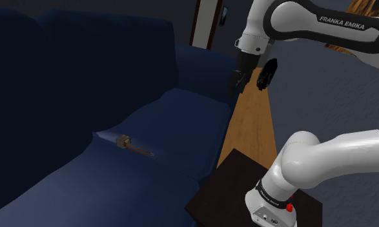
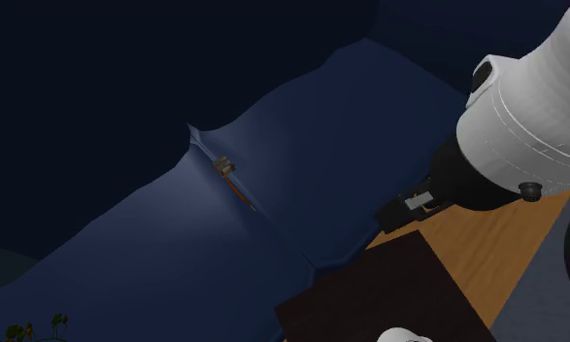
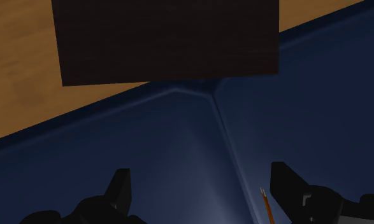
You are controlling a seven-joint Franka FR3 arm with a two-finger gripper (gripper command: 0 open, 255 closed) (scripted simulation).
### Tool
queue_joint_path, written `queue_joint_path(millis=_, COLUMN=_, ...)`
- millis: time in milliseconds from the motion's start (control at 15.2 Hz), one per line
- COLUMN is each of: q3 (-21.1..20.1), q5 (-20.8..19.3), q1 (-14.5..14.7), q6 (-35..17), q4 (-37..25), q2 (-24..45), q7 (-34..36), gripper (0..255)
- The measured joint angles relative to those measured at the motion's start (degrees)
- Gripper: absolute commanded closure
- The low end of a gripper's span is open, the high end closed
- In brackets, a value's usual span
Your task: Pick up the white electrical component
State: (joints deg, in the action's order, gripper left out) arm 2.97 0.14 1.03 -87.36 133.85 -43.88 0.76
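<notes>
Shoulder view, upper right of frame: "FRANKA EMIKA" in white capitals on the dark upper link (image 1: 346, 24) of the arm (image 1: 336, 158), the letters running along the link and slanting down toward the right edge. Lower right of the same view: a black band (image 1: 272, 195) round the arm's lowest joint carries a short line of white print (too small to read).

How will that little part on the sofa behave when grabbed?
The part looks tiny, so probably light. Its thin orange leads would likely bend easily. Lying in the sofa seam, it may sink deeper when pressed.
</notes>
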Motion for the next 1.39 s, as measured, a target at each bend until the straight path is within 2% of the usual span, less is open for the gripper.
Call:
queue_joint_path(millis=198, q3=-0.51, q5=0.4, q1=0.43, q6=-1.97, q4=0.68, q2=1.32, q7=0.22, gripper=0)
queue_joint_path(millis=528, q3=-1.89, q5=1.45, q1=1.92, q6=-10.83, q4=2.79, q2=8.12, q7=0.36, gripper=0)
queue_joint_path(millis=924, q3=-3.67, q5=2.51, q1=3.68, q6=-21.34, q4=2.08, q2=19.3, q7=0.45, gripper=0)
queue_joint_path(millis=1386, q3=-5.74, q5=3.01, q1=5.43, q6=-31.12, q4=-1.71, q2=32.75, q7=0.66, gripper=0)
